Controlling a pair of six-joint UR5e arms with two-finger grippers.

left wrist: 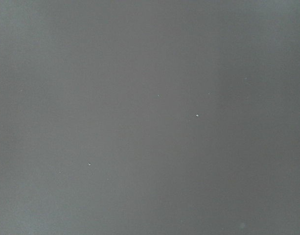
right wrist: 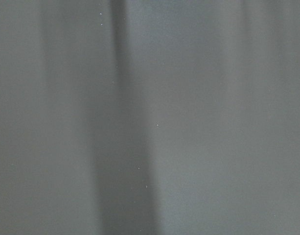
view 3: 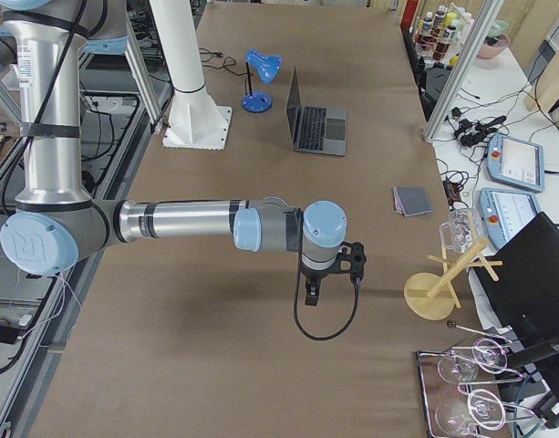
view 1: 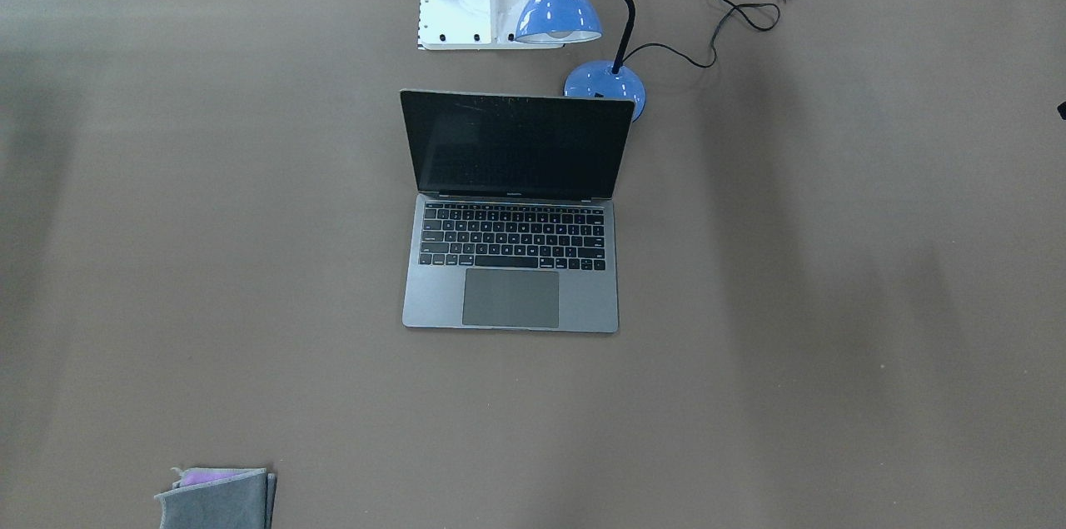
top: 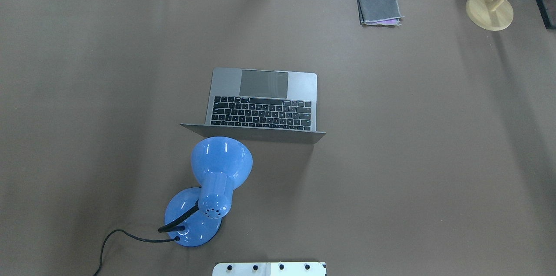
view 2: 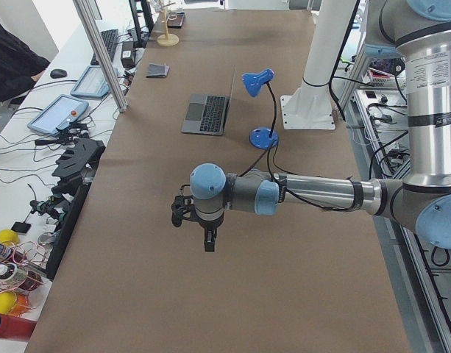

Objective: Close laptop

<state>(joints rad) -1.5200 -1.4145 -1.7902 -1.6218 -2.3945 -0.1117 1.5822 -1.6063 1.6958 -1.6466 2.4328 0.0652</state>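
Grey laptop [view 1: 510,262] stood open at the middle of the bench [view 1: 833,304], a blue desk lamp [view 1: 558,0] just behind its lid. We could not tell whether our left hand [view 2: 208,243] or right hand [view 3: 311,297] was open or closed.

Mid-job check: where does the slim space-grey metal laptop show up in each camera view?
Exterior front-facing: grey metal laptop at centre, open, screen facing the camera.
Overhead exterior: centre, the lid's back nearest the camera.
Exterior left: upper part, slightly left of centre.
Exterior right: upper part, slightly right of centre.
Left wrist-mounted: not in it.
Right wrist-mounted: not in it.
Shared landmark: blue gooseneck desk lamp behind the lid.
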